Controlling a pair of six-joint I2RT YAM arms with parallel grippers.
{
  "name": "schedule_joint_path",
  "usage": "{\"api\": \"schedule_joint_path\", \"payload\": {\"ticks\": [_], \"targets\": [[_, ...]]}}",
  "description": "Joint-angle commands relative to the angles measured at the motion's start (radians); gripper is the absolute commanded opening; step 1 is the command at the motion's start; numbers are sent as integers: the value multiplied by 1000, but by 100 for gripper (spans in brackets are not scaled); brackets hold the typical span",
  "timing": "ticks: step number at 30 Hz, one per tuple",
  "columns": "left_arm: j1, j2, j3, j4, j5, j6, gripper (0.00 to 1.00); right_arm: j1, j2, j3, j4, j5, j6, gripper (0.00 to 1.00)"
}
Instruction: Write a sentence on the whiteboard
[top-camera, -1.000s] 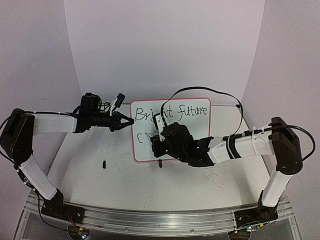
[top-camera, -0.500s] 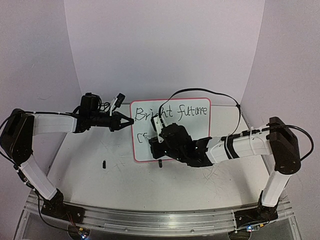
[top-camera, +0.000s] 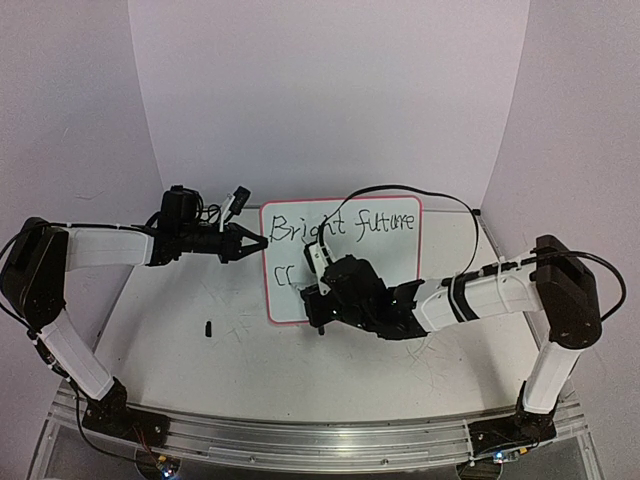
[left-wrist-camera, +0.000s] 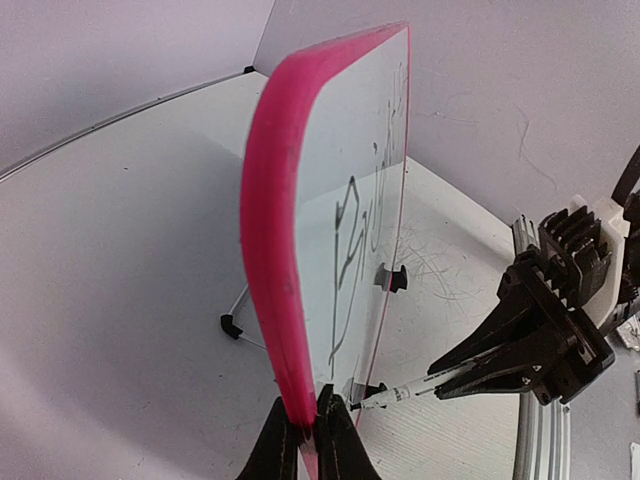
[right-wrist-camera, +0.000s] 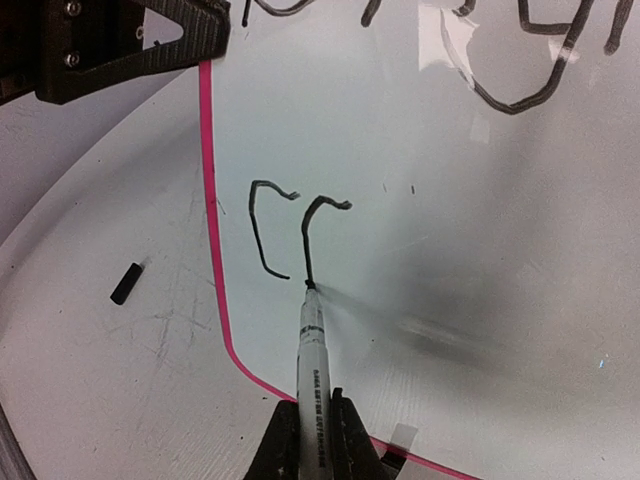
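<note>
The whiteboard (top-camera: 380, 262) stands upright on the table, pink-red frame (left-wrist-camera: 270, 230), also in the right wrist view (right-wrist-camera: 450, 200). The sentence (top-camera: 345, 226) reads "Bright future" on the top line; below it are a "c" and a second curved stroke (right-wrist-camera: 312, 240). My left gripper (top-camera: 258, 242) is shut on the board's left edge (left-wrist-camera: 308, 415). My right gripper (right-wrist-camera: 314, 440) is shut on a white marker (right-wrist-camera: 309, 340), whose black tip touches the board at the bottom of the second stroke. The marker also shows in the left wrist view (left-wrist-camera: 410, 390).
A small black cap-like piece (top-camera: 208, 328) lies on the table left of the board, also in the right wrist view (right-wrist-camera: 125, 283). A black clip foot (left-wrist-camera: 392, 278) holds the board's lower edge. A black cable arcs above the right arm (top-camera: 420, 195).
The right gripper has moved down and left with the marker. A second curved stroke has appeared beside the "c" on the lower line. The left arm has not moved.
</note>
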Motion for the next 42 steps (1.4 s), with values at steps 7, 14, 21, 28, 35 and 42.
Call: {"api": "schedule_joint_path", "payload": {"ticks": [7,14,21,28,35,42], "targets": [[6,-52,27,60,-37,49,0,-6,-43,-4,16,97,-2,0],[6,-56,26,61,-37,51,0,-17,-39,32,20,128,-19,0],[6,-55,26,61,-37,51,0,-29,-50,45,20,145,-27,0],[6,-56,26,61,-38,51,0,-35,-51,62,23,155,-40,0],[6,-55,27,61,-37,51,0,-40,-56,66,24,158,-45,0],[6,-55,28,60,-37,51,0,-41,-57,76,29,161,-58,0]]}}
